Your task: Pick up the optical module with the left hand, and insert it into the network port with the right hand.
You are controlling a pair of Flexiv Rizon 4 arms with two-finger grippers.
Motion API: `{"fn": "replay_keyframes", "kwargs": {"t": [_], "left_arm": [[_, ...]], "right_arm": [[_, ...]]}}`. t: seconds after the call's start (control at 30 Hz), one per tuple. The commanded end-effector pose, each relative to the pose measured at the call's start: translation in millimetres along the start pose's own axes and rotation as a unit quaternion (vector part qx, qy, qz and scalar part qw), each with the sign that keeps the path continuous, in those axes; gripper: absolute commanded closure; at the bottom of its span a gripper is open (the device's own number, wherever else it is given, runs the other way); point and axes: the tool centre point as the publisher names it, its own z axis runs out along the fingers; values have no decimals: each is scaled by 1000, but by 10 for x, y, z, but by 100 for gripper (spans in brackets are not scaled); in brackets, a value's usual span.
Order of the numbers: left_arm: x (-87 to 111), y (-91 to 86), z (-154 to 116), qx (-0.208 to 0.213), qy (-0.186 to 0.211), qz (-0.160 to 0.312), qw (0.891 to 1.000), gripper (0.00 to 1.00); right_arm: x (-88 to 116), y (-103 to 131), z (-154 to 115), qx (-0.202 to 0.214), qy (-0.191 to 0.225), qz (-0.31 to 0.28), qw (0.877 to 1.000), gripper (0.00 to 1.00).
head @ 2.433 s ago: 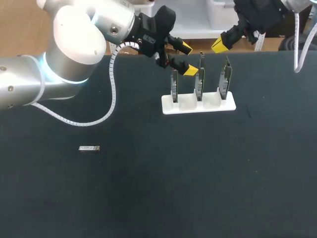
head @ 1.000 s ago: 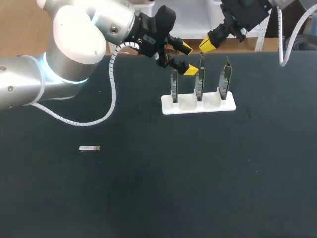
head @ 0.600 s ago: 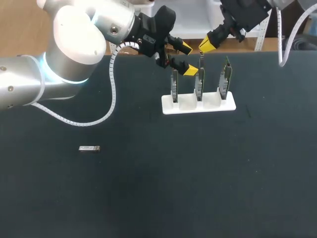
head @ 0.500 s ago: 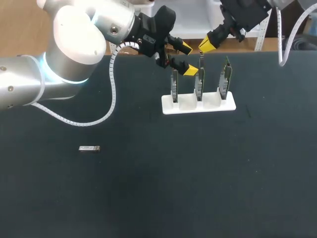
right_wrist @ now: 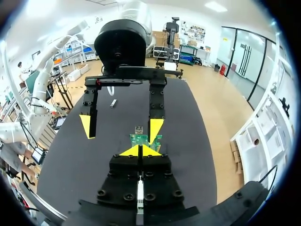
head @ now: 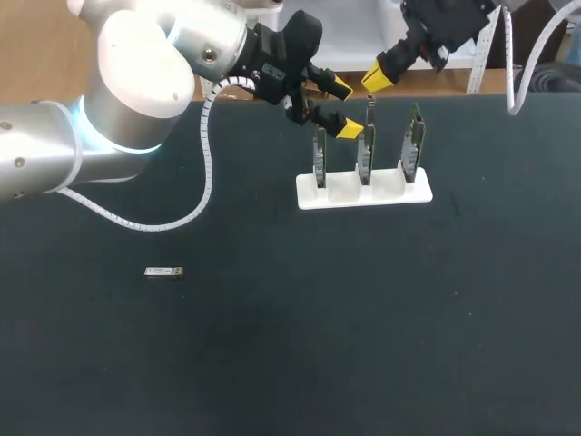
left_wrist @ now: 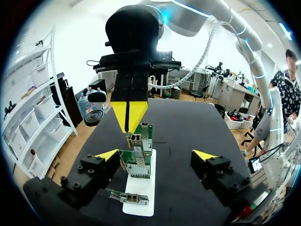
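Silver optical module (head: 163, 272) lies unpicked on the table (head: 363, 318), left gripper (head: 345, 109) wide and empty, right gripper (head: 376, 80) pinched closed, another module already inserted in the middle board.

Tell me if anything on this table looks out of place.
The small module lies alone on the table, far from the left gripper, which is open, and the right gripper; both hang by the board stand instead.

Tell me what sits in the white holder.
Three green circuit boards stand upright in the white holder, one per slot. Their lower edges are hidden inside the slots.
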Motion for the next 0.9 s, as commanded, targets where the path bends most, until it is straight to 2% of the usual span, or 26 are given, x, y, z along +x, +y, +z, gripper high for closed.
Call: {"fn": "replay_keyframes", "kwargs": {"t": [0.03,0.9], "left_arm": [[-13,16,1,2,4,-1,1000,0],[-13,16,1,2,4,-1,1000,0]], "right_arm": [[30,-5,22,-1,-1,4,1000,100],[161,-31,135,-15,0,25,1000,100]]}}
